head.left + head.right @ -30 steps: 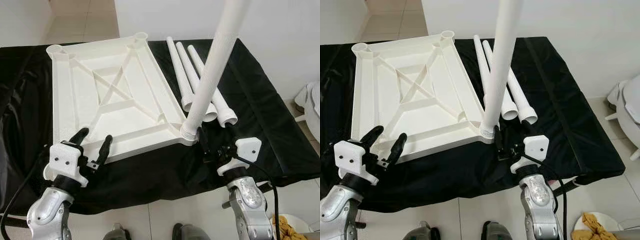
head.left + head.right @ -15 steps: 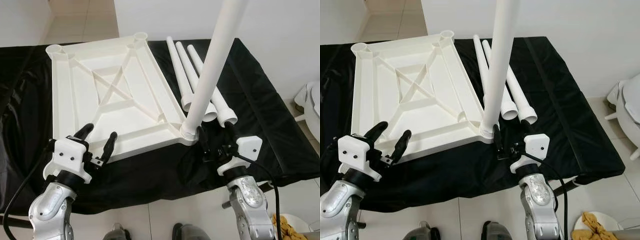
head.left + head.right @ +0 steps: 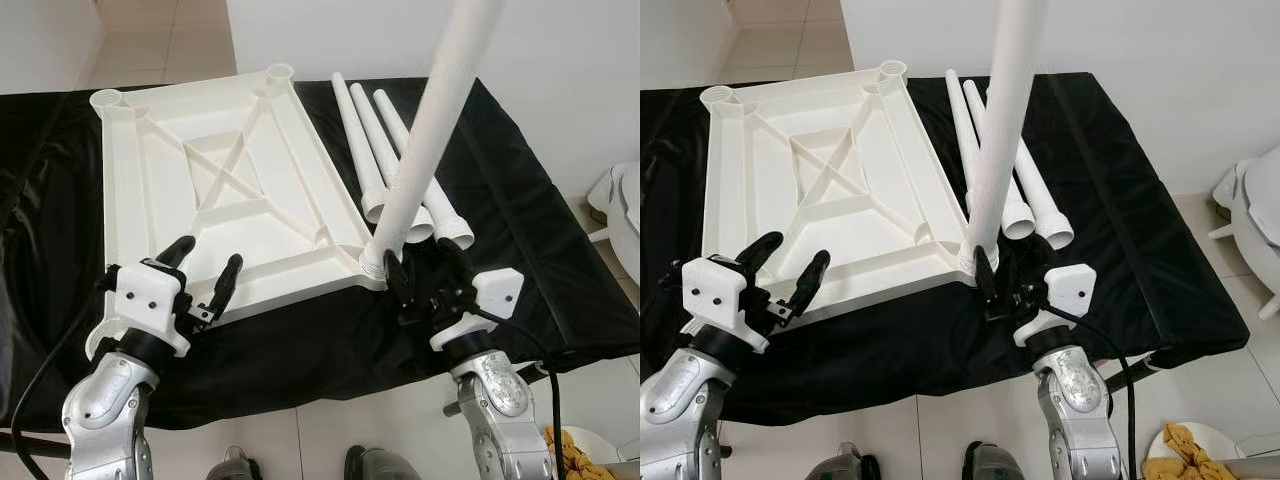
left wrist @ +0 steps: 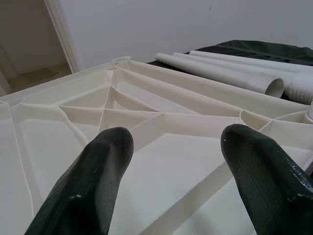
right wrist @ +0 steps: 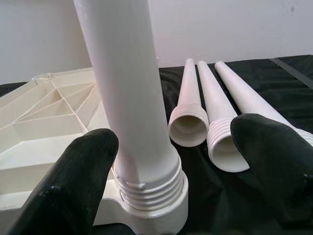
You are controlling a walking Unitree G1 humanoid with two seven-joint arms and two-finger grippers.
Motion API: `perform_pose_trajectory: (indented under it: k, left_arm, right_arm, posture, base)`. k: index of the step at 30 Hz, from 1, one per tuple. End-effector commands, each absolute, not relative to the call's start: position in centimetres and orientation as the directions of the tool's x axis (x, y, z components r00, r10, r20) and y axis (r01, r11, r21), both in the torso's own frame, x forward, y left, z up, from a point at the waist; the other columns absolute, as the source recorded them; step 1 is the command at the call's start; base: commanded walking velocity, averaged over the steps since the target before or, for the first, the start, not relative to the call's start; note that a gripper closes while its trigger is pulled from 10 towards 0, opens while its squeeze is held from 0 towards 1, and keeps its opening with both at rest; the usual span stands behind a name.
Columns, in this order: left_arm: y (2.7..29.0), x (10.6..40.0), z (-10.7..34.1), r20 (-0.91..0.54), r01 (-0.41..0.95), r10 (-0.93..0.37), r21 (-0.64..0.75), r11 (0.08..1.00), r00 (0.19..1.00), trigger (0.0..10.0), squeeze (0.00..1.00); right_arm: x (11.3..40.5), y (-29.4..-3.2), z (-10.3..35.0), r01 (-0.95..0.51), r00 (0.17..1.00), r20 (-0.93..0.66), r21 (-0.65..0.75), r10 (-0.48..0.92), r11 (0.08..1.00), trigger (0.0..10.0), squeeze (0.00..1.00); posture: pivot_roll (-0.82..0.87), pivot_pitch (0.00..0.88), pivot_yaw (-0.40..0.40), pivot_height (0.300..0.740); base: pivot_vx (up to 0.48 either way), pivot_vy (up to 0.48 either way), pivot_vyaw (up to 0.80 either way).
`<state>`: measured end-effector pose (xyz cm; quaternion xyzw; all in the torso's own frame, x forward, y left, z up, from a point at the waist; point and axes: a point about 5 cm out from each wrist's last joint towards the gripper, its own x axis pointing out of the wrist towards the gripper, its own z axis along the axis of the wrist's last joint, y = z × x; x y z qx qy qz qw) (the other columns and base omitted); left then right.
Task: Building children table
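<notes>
A white plastic tabletop (image 3: 215, 185) lies upside down on the black cloth, ribs facing up. One white leg (image 3: 425, 135) stands upright in its near right corner socket (image 3: 372, 265). Three more white legs (image 3: 385, 150) lie side by side on the cloth to the right of the top. My right gripper (image 3: 420, 268) is open, its fingers just short of the standing leg's threaded base (image 5: 146, 183), not closed on it. My left gripper (image 3: 205, 268) is open just over the near left edge of the tabletop (image 4: 161, 161).
The black cloth (image 3: 520, 210) covers a low table whose front edge runs just before my arms. White tiled floor lies beyond it. A white object (image 3: 625, 205) stands at the far right, and a yellow cloth (image 3: 585, 455) lies at the lower right.
My left gripper has moved forward and right, up to the tabletop's near edge. My right gripper has edged left in front of the base of the standing leg.
</notes>
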<state>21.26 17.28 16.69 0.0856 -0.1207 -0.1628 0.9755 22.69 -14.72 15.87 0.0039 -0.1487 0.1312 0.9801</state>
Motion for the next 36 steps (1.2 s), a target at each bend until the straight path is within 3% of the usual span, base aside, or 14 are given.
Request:
perform_pose_trajectory:
  k: [1,36]
  left_arm:
    - [17.5,21.09,15.42,0.209,0.032,-0.035,0.02,0.999,0.977,10.0,0.0]
    - [17.68,21.13,14.75,0.203,0.057,-0.069,0.063,0.996,0.977,10.0,0.0]
  right_arm:
    - [22.52,-14.86,16.08,-0.259,0.922,0.294,-0.014,0.252,0.966,10.0,0.0]
    - [22.7,-15.0,15.16,-0.264,0.921,0.282,-0.055,0.268,0.963,10.0,0.0]
  posture:
    - [0.01,0.12,0.036,0.74]
    - [0.02,0.12,0.035,0.74]
  base:
    - [0.0,0.0,0.0]
    - [0.0,0.0,0.0]
